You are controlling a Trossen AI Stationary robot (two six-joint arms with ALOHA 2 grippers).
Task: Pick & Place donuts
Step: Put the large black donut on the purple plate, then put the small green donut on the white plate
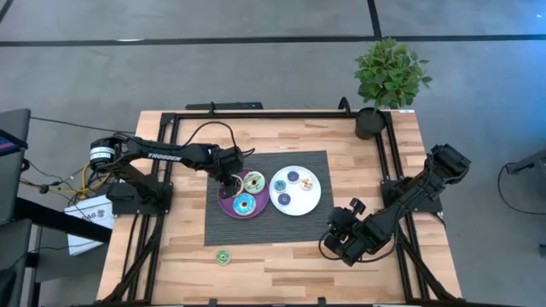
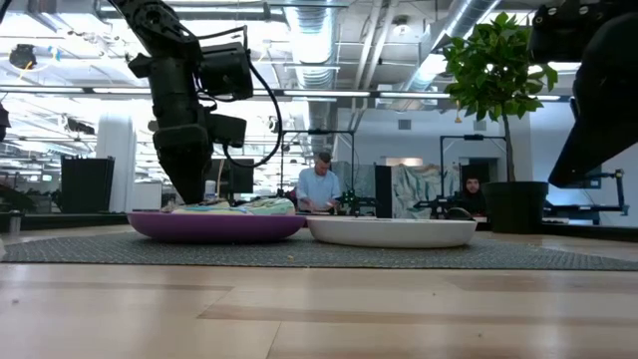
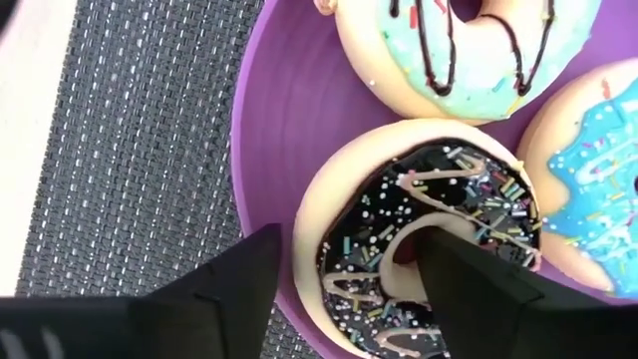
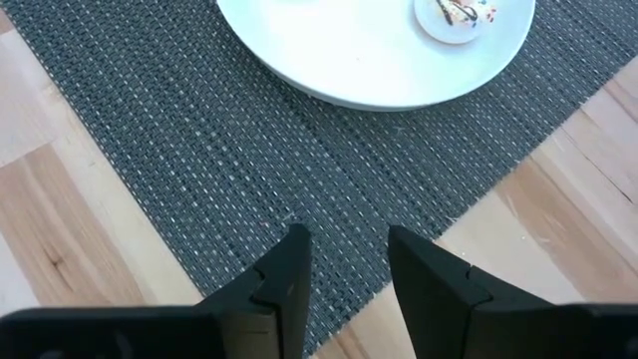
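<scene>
The purple plate (image 1: 230,207) carries three donuts. A dark brown sprinkled donut (image 3: 344,214) lies under my left gripper (image 3: 349,239), a mint one with brown drizzle (image 3: 469,50) and a cyan one (image 3: 598,199) beside it. My left gripper (image 1: 229,179) is open and points down, one finger in the brown donut's hole, the other outside its rim. The white plate (image 1: 309,205) holds four small donuts. A green donut (image 1: 223,257) lies on the bare wood near the table's near edge. My right gripper (image 4: 347,239) is open over the mat's near right corner. My left gripper comes from above and straddles one side of the dark brown donut's ring (image 3: 329,289). One finger (image 3: 469,289) stands in the hole and the other (image 3: 239,289) outside the rim. I cannot tell whether either finger touches it. The donut lies flat on the purple plate.
A dark woven mat (image 1: 223,228) lies under both plates. A potted plant (image 1: 388,81) stands at the far right corner. Bare wood shows along the near edge (image 1: 281,264). My right arm (image 1: 409,200) lies along the right side. People sit in the room behind (image 2: 321,184).
</scene>
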